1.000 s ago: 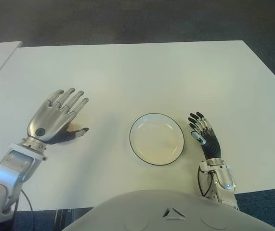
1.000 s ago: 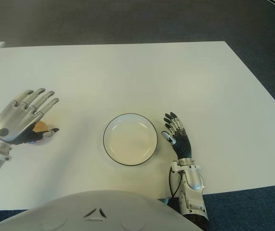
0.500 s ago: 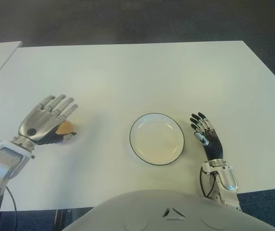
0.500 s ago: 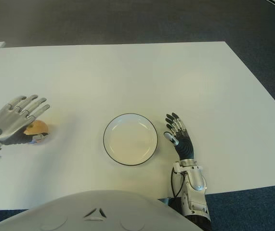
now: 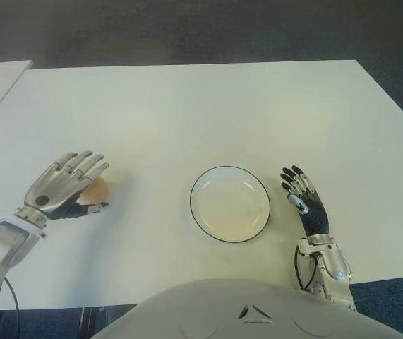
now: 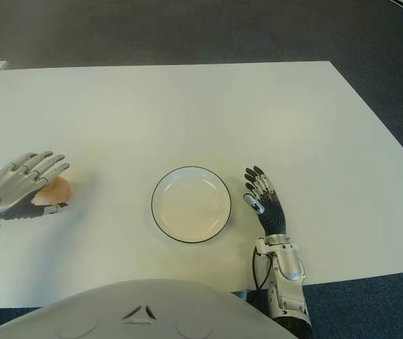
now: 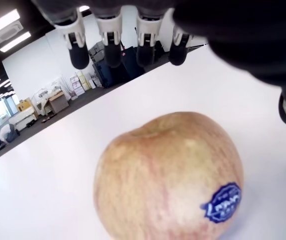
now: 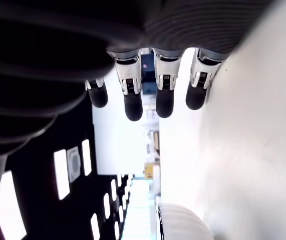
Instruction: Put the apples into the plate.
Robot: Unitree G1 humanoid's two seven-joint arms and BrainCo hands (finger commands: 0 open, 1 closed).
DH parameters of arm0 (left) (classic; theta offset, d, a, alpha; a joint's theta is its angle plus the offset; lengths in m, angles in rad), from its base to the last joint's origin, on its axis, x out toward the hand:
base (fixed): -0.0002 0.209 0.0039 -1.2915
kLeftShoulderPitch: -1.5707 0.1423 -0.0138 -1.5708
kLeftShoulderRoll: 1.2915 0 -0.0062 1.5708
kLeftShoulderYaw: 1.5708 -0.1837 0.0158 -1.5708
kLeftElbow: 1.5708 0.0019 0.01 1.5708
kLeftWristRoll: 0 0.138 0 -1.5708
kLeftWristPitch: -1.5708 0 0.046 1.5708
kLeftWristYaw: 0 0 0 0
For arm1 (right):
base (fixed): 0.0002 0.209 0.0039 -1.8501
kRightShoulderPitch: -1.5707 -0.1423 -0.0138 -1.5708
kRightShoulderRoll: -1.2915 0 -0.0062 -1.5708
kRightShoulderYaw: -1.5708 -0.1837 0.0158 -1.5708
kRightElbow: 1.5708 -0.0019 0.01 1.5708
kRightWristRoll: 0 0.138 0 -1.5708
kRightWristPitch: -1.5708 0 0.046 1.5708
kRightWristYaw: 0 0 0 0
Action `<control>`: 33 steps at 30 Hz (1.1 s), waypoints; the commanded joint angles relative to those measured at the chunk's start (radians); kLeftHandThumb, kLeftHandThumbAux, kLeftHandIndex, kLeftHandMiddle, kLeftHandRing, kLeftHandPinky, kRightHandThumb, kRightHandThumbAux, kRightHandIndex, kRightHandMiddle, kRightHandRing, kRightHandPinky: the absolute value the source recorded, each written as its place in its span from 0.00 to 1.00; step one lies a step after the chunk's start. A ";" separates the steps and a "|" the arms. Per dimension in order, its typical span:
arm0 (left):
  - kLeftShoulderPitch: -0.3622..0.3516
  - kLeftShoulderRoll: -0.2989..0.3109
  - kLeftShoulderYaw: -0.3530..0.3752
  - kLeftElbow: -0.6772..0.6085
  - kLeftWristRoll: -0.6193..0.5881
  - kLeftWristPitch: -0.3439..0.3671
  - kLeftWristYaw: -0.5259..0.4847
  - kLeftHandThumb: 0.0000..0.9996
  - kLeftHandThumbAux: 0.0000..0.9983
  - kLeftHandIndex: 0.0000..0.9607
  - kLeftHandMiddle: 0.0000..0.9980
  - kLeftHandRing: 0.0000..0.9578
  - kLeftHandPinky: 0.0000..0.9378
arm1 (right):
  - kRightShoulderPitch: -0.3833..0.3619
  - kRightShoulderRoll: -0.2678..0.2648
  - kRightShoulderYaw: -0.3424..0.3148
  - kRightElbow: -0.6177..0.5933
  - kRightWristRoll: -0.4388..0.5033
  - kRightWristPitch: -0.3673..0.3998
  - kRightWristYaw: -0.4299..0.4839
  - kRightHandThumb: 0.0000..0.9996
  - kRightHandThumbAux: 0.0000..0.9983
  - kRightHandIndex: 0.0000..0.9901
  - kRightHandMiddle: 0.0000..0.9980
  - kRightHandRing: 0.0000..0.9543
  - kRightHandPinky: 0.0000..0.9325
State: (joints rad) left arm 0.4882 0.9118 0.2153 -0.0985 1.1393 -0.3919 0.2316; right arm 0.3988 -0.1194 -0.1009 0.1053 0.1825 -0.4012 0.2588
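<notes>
We see a small blue oval sticker with white lettering on the apple [image 7: 168, 180], too blurred for us to read. The apple sits on the white bench [image 5: 208, 106] at our left, stem dimple tilted up and away from the wrist camera, sticker low on its side; it is roundish, so we can name no long axis. Our left robot hand [image 5: 61, 192] arches over it, fingers [image 7: 111, 42] spread and hanging past its far side, not closed on it. The plate [image 5: 230, 204] with its dark rim lies near the bench's front middle, well apart from the apple, with bare bench between them. Our right robot hand [image 5: 304, 201] shows just right of the plate, fingers straight and holding nothing. The back of the bench is open.
</notes>
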 commanded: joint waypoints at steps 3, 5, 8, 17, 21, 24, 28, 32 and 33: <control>0.021 0.018 -0.024 0.030 -0.031 -0.003 0.005 0.33 0.26 0.06 0.00 0.00 0.00 | 0.038 0.008 -0.004 0.041 0.006 0.058 -0.004 0.28 0.48 0.06 0.15 0.11 0.09; 0.024 0.019 -0.025 0.034 -0.038 -0.001 0.004 0.33 0.26 0.06 0.00 0.00 0.00 | 0.036 0.010 -0.004 0.045 0.008 0.049 -0.003 0.28 0.48 0.05 0.16 0.11 0.09; 0.030 0.019 -0.027 0.040 -0.049 0.002 -0.001 0.33 0.26 0.07 0.00 0.00 0.00 | 0.033 0.010 -0.005 0.052 0.008 0.034 -0.001 0.28 0.48 0.06 0.16 0.11 0.11; 0.025 0.021 -0.046 0.077 -0.076 -0.001 0.014 0.32 0.25 0.06 0.00 0.00 0.01 | 0.028 0.000 -0.014 0.064 0.017 0.035 0.012 0.27 0.49 0.06 0.16 0.11 0.09; 0.010 0.020 -0.066 0.115 -0.085 -0.008 0.042 0.33 0.26 0.07 0.00 0.00 0.01 | 0.024 0.002 -0.019 0.073 0.021 0.029 0.012 0.28 0.48 0.06 0.16 0.11 0.09; 0.003 0.021 -0.076 0.131 -0.092 -0.010 0.054 0.34 0.26 0.07 0.00 0.00 0.02 | 0.021 0.004 -0.023 0.081 0.023 0.019 0.015 0.28 0.49 0.05 0.16 0.10 0.09; -0.012 0.023 -0.095 0.168 -0.098 -0.015 0.082 0.35 0.26 0.07 0.00 0.00 0.02 | 0.018 0.001 -0.026 0.091 0.026 0.010 0.023 0.27 0.50 0.06 0.16 0.10 0.07; -0.025 0.027 -0.113 0.198 -0.102 -0.017 0.104 0.35 0.25 0.07 0.00 0.00 0.03 | 0.016 0.000 -0.032 0.096 0.030 0.007 0.030 0.27 0.51 0.06 0.16 0.09 0.06; -0.031 0.029 -0.119 0.208 -0.101 -0.018 0.109 0.36 0.25 0.07 0.00 0.00 0.03 | 0.016 0.000 -0.033 0.097 0.030 0.004 0.031 0.26 0.51 0.06 0.16 0.09 0.06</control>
State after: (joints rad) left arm 0.4721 0.9254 0.1260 0.0810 1.0403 -0.4048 0.3237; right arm 0.3857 -0.1251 -0.1316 0.1396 0.2089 -0.4362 0.2864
